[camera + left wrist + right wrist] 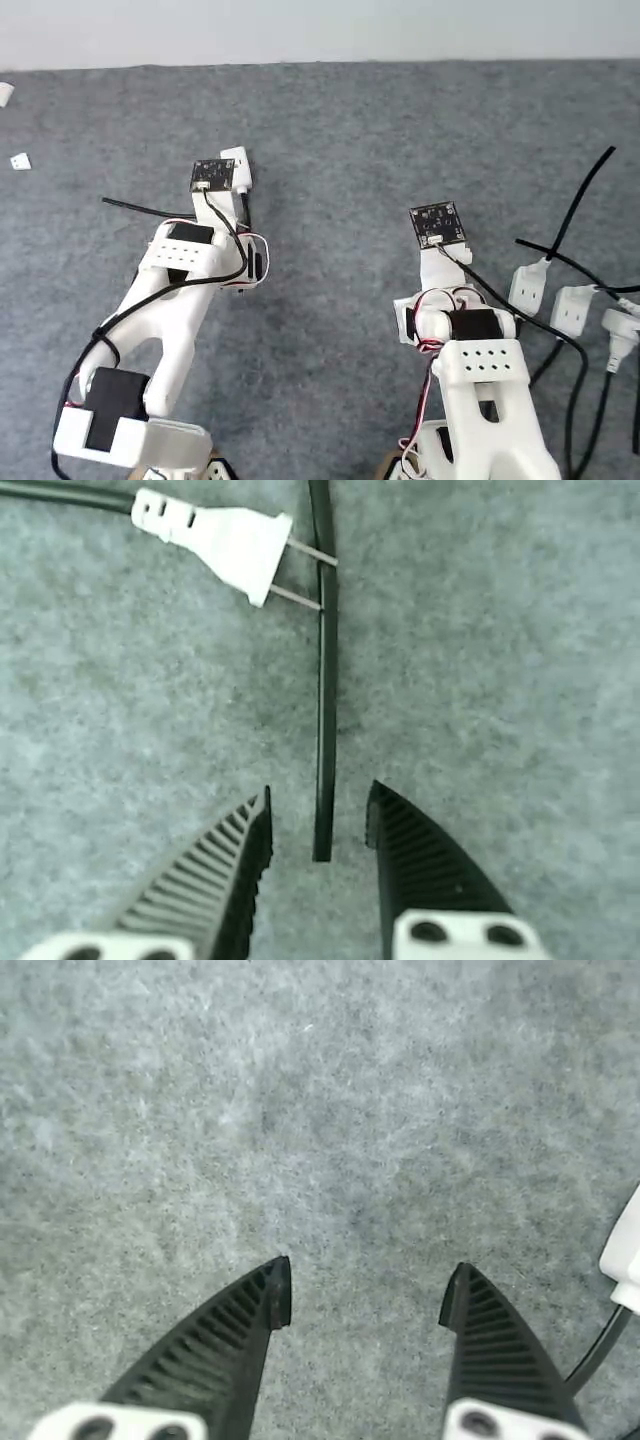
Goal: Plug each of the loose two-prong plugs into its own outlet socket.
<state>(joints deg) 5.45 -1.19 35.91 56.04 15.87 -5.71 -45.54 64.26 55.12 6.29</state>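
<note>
Looking past my left gripper (320, 798), I see its jaws parted with the end of a black cable (325, 680) lying between the tips. Farther ahead, the white plug (225, 540) lies on the carpet, its two prongs pointing at that cable and seeming to touch it. My right gripper (368, 1278) is spread wide over grey carpet (300, 1110), grasping nothing, with a white cord end (625, 1245) near its right-hand finger.
</note>
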